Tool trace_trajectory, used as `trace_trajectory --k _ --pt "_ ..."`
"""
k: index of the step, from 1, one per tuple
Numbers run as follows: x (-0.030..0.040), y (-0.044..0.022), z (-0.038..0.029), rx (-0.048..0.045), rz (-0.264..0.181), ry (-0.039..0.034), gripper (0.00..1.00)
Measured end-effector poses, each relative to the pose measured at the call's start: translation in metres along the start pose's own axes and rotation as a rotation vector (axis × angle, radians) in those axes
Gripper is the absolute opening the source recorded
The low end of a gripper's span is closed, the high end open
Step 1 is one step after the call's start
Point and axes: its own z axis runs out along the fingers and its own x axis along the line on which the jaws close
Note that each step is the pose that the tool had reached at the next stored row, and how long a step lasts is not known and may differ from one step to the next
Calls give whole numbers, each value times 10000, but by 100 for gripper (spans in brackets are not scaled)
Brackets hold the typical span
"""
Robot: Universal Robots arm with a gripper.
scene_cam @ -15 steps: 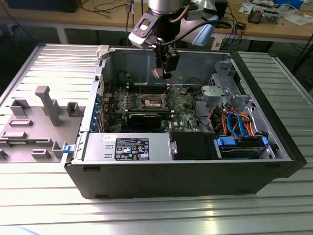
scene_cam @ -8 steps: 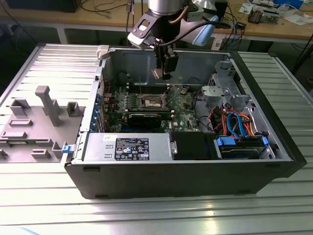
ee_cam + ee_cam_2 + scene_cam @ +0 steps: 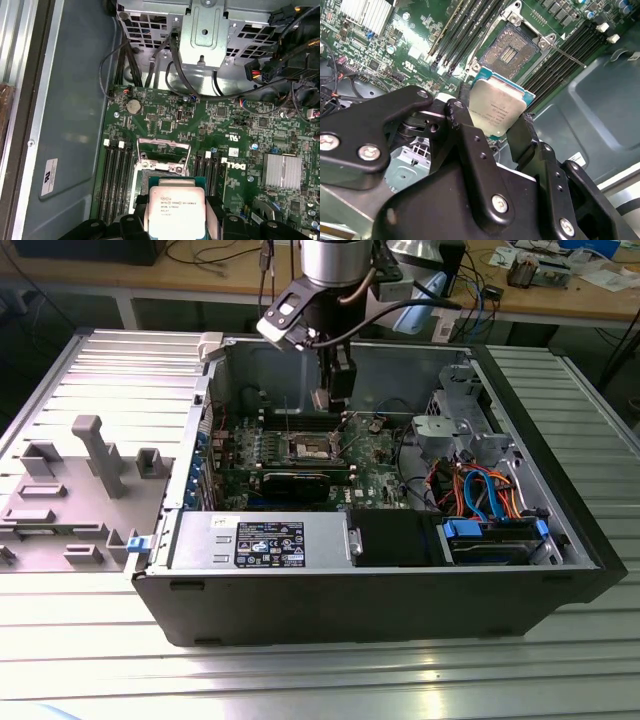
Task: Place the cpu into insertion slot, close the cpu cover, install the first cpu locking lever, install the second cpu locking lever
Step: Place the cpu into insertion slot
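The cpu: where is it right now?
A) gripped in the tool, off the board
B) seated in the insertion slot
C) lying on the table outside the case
A: in the second wrist view the tool grips the cpu by its edges, while the insertion slot lies empty.

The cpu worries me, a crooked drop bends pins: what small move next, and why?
Probably carry it sideways until centred over the insertion slot, before lowering. The gripper holds the cpu raised, and the open, empty slot shows beyond its edge in the second wrist view.
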Motion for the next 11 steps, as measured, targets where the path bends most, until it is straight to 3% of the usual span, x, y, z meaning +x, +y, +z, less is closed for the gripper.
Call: trace_trajectory --k 11 --pt "0 -2 17 0 32 -4 54"
